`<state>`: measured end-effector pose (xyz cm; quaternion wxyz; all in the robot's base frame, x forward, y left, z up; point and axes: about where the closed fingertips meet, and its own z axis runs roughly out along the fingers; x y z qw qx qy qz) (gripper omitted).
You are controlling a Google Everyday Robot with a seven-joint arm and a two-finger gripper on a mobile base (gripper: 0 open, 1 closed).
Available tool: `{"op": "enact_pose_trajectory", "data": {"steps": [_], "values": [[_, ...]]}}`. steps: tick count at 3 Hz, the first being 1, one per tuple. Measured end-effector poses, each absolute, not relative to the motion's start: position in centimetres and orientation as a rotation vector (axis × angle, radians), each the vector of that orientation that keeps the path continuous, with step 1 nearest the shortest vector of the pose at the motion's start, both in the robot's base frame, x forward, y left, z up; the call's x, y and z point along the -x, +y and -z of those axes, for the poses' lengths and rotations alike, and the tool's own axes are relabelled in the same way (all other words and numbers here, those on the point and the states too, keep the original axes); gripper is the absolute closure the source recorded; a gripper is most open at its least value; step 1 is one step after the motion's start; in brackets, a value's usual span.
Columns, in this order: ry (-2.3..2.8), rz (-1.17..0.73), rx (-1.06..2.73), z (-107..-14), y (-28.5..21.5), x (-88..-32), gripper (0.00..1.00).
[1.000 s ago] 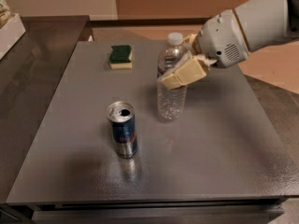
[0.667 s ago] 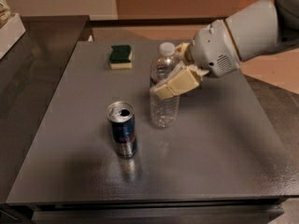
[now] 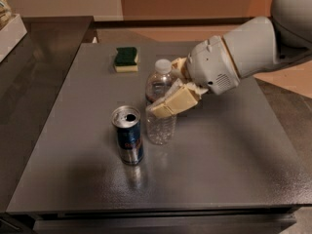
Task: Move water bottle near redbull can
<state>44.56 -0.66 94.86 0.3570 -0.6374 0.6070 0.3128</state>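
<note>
I saw my cream hand (image 3: 165, 95) opening beside the clear, white-capped water bottle (image 3: 160, 126) over the speckled grey tabletop (image 3: 219, 150). Left of it stood the blue-and-silver redbull can (image 3: 129, 138), beyond it a green-and-yellow sponge (image 3: 126, 58).

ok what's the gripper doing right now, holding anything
gripper: empty, jaws opening at the water bottle around its middle, close beside the redbull can
</note>
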Motion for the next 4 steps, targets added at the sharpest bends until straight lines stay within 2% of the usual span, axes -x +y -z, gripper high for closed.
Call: {"op": "enact_pose_trajectory", "data": {"steps": [3,4], "values": [[1.511,-0.862,1.697,-94.14,0.47,-43.4,0.12],[1.508,-0.861,1.702,-94.22,0.66,-43.29,0.0]]}}
